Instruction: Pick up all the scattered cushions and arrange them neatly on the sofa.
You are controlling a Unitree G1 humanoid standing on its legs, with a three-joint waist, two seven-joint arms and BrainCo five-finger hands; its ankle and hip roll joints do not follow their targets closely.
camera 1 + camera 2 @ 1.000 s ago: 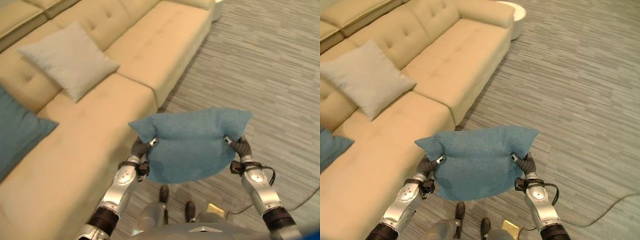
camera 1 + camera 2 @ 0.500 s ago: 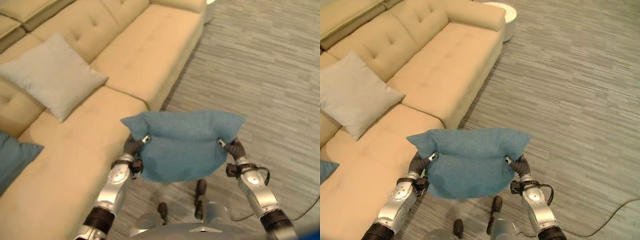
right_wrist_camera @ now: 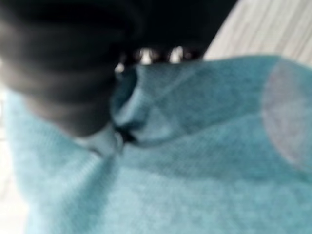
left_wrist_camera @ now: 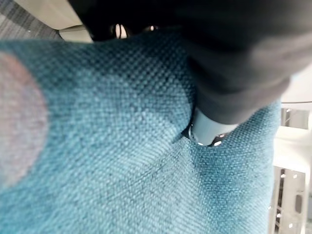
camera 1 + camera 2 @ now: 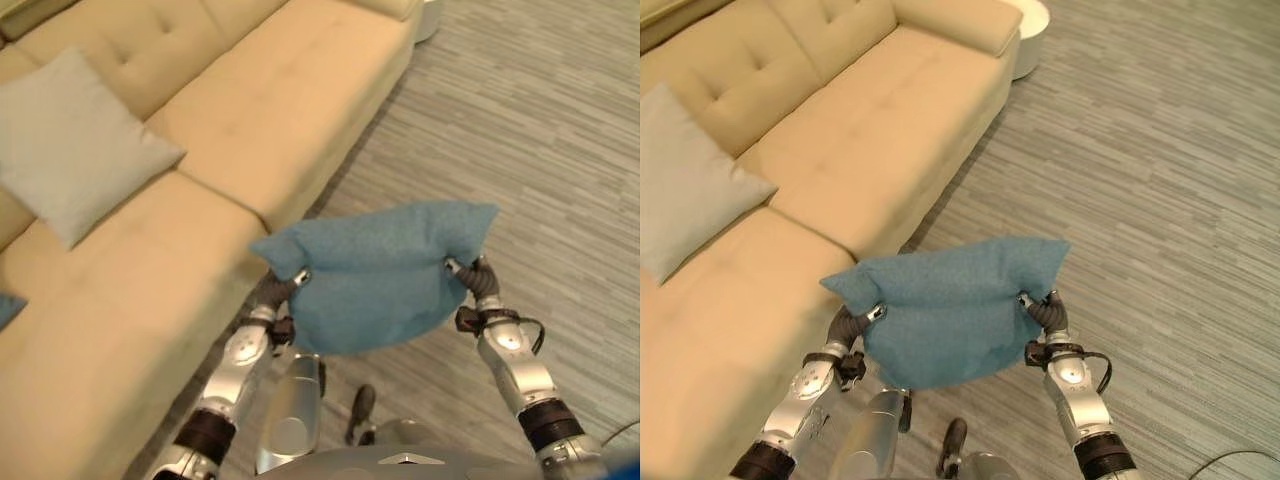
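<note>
Fingers of the left hand (image 5: 283,290) and right hand (image 5: 478,281) are pinching the two upper corners of a blue cushion (image 5: 375,270), cloth bunching around them. The cushion is hanging between both hands above the striped floor (image 5: 540,130), just right of the tan sofa (image 5: 250,100). A grey cushion (image 5: 70,140) is lying on the sofa, far left.

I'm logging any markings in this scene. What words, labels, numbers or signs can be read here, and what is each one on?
None: no readable text, label, number or sign.
Blue cushion, held by the left hand and right hand: plain woven fabric.
Grey cushion: plain.
Sofa: plain upholstery.
Floor: striped pattern, no print.
</note>
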